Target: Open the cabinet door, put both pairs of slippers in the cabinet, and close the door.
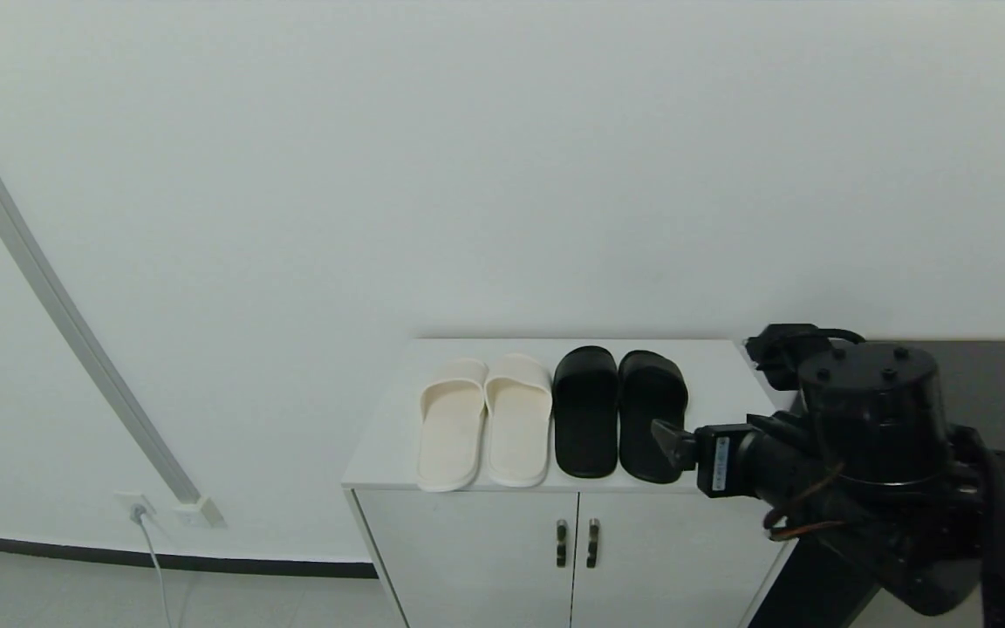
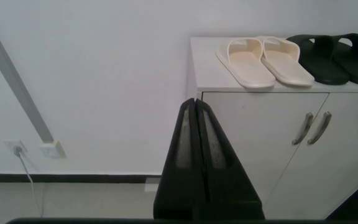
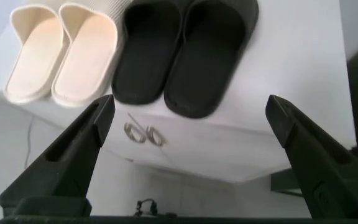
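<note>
The left gripper (image 2: 196,104), fingers pressed together on nothing, points nearly level toward the left front edge of the cabinet (image 1: 468,558), whose two doors are both closed. On top, the white slippers (image 1: 483,420) lie left of the black slippers (image 1: 620,412), heels toward the front edge, and the two upright door handles (image 1: 577,542) sit side by side at the centre seam below. The right gripper (image 1: 673,443), spread wide and empty, hovers beside the black heels, up and right of the handles, so I judge it nearer; its wrist label is unreadable.
</note>
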Robot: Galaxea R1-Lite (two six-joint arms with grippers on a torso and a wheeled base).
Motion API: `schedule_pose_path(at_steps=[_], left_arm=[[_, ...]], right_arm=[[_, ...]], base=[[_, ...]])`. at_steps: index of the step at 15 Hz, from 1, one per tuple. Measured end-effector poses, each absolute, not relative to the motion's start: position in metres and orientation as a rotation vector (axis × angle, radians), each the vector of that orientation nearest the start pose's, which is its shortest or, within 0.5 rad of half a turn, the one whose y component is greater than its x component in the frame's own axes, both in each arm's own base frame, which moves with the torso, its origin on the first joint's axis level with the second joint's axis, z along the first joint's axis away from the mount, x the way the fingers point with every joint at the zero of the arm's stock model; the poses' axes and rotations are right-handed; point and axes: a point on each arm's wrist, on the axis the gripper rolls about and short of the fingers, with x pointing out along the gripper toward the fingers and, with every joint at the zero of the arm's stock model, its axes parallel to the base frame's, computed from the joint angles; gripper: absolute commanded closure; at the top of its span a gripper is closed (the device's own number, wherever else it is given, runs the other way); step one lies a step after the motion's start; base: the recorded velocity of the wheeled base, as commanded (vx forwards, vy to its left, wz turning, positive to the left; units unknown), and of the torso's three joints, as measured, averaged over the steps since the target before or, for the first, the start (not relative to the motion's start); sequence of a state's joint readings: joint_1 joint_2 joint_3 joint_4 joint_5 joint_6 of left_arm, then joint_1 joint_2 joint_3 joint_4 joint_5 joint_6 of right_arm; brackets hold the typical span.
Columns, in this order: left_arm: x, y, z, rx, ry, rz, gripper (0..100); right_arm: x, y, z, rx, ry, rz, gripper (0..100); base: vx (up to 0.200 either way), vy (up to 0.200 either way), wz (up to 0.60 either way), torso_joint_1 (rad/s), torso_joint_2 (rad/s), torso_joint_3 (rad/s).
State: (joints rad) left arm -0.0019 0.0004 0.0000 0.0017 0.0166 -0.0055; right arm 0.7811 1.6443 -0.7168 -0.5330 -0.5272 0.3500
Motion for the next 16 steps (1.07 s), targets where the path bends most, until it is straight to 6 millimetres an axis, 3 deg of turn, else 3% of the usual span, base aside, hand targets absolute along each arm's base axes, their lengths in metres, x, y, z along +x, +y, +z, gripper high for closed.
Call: schedule_pose_path(at_steps=[7,11,16], left_arm=[[-0.023,0.000,0.075,-0.004,0.003,0.014,100],[-0.023,0.000,0.076,-0.004,0.003,0.013,100],[-0.023,0.000,0.076,-0.004,0.003,0.013,100]], right_arm=[[0.263,0.243,0.132,0.070,0.322,0.038,0],[0.295,0.254,0.100,0.069,0.312,-0.013,0],[0.329,0.265,0.081,0.070,0.296,-0.050,0]], base=[[0.000,0.000,0.00,0.000,0.00,0.000],[0.000,0.000,0.00,0.000,0.00,0.000],[0.000,0.000,0.00,0.000,0.00,0.000]])
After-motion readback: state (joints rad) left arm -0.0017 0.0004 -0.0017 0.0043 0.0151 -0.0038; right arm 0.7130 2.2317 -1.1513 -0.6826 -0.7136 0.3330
